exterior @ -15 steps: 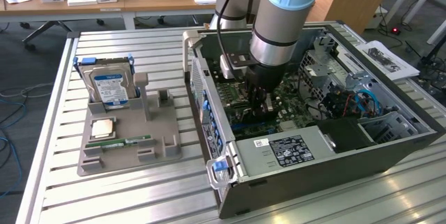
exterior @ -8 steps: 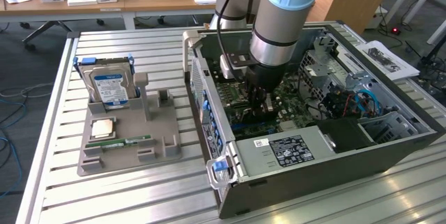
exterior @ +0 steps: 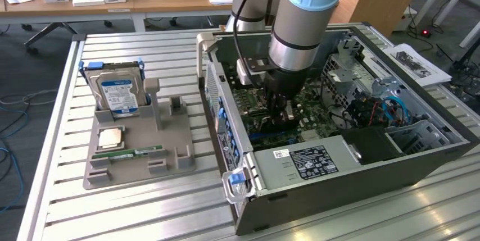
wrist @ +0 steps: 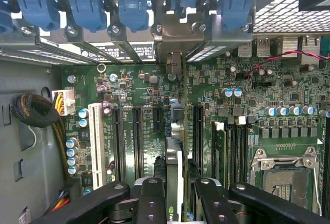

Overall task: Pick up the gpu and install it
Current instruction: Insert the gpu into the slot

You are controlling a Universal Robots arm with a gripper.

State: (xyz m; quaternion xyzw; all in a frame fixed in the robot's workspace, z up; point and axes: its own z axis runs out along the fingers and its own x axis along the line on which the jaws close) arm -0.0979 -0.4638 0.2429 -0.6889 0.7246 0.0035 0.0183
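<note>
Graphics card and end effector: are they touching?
Touching. In the wrist view the end effector has one finger on each side of the graphics card, which stands edge-on over the motherboard, with no gap visible.

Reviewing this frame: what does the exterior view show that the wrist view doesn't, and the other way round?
Exterior view alone: the grey parts tray on the slatted table, with the silver hard drive standing in it and the green memory stick lying flat, plus the arm reaching down into the open computer case. Wrist view alone: the empty CPU socket and the gpu edge-on between the fingers. Both: the row of blue slot clips and the gripper over the green motherboard.
</note>
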